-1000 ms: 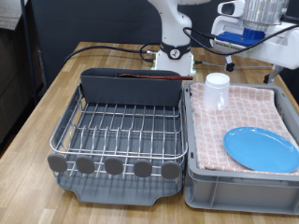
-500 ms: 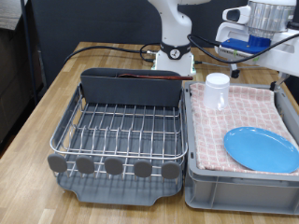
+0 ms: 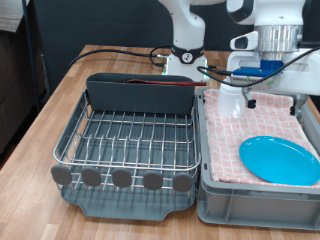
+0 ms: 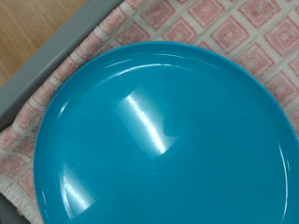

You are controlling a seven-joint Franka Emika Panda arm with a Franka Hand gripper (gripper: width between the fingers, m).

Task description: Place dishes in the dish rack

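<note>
Wooden tabletop point(image 3: 60, 100); dish rack point(image 3: 130, 140) holds spoon point(image 3: 160, 84) only; gripper point(image 3: 268, 70) above plate point(image 3: 280, 158), jaws open; plate flat on cloth point(image 3: 262, 115), edge grab may slip.

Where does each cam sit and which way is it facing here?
Exterior view: off the arm, raised, facing the robot's base across the table; it takes in the dish rack, the grey bin with the pink checkered cloth, the white cup and the blue plate. The arm and the gripper show above the bin.
Wrist view: on the hand, looking down along the jaws at the plate on the cloth; no jaws show.
Shared: plate, cloth and bin.
</note>
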